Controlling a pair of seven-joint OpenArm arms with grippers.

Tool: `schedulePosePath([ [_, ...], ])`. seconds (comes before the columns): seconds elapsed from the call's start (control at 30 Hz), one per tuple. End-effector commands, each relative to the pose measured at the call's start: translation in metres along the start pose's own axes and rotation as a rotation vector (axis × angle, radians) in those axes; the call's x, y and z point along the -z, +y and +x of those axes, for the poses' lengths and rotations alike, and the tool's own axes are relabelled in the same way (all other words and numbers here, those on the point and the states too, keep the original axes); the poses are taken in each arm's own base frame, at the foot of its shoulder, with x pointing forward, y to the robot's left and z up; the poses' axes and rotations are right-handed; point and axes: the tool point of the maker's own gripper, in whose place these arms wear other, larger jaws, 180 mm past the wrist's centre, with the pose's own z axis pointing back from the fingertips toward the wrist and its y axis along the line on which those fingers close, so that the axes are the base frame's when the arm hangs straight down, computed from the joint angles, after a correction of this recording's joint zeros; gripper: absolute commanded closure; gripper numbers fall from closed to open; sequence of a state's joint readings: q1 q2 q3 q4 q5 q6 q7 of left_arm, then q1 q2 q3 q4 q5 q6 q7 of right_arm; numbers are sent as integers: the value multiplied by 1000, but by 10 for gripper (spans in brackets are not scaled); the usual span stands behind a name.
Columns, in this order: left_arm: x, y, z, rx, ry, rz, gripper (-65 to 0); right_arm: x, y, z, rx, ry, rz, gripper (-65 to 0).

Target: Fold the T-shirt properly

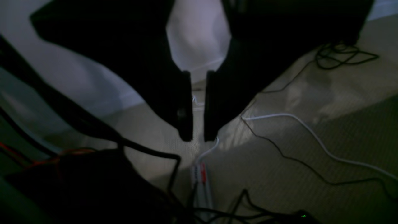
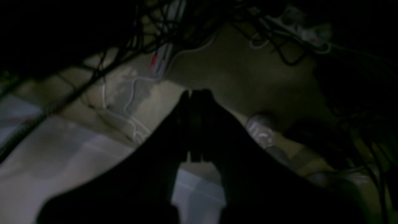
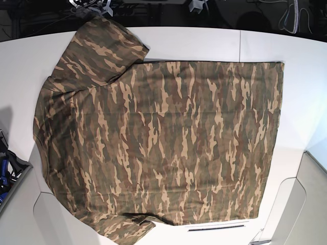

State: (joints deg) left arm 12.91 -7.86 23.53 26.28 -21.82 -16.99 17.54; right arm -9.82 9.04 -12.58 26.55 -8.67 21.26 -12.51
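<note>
T-shirt (image 3: 158,143) lies spread flat on the white bench (image 3: 265,46), camouflage print up, covering most of the bench top; hem edge runs straight along the bench's right side, a bit inside the right edge; collar end sits toward the left edge; one sleeve (image 3: 102,46) reaches up to the far left corner, the other sleeve (image 3: 127,229) hangs over the near edge; cloth fairly smooth, slight wrinkles near the left shoulder area; neither arm over the bench in the base view.

Left end effector (image 1: 195,137) is off the bench, pointing down at a carpeted floor (image 1: 311,140); its two dark fingers (image 1: 186,105) stand slightly apart with a narrow gap, nothing between them; a white cable (image 1: 311,130) and black cables trail across the floor, a power strip (image 1: 200,183) just below the tips.

Right end effector (image 2: 194,93) also off the bench over the floor; fingers pressed together, holding nothing; view very dark, tangled cables above it.
</note>
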Motion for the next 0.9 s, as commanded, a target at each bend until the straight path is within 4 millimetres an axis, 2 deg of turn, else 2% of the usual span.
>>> schedulePosePath([
  [0.0, -2, 4, -11, -11, 5, -4, -74, -3, 2, -5, -4, -5, 27, 0],
  [0.27, -28, 17, -42, -96, -62, -34, -74, -34, 13, -34, 89, -115, 185, 0],
  [0.4, -48, 16, -50, -173, -108, -107, -74, -58, 10, -46, 95, -168, 189, 0],
  [0.5, -70, 14, -49, -252, -151, -179, -73, -80, 12, -51, 58, -209, 195, 0],
  [0.73, -133, 28, -41, -335, -301, -206, -73, -140, 37, -47, -99, -301, 232, 0],
  [0.87, -176, 48, -34, -340, -408, -148, -73, -180, 47, -24, -176, -400, 228, 0],
])
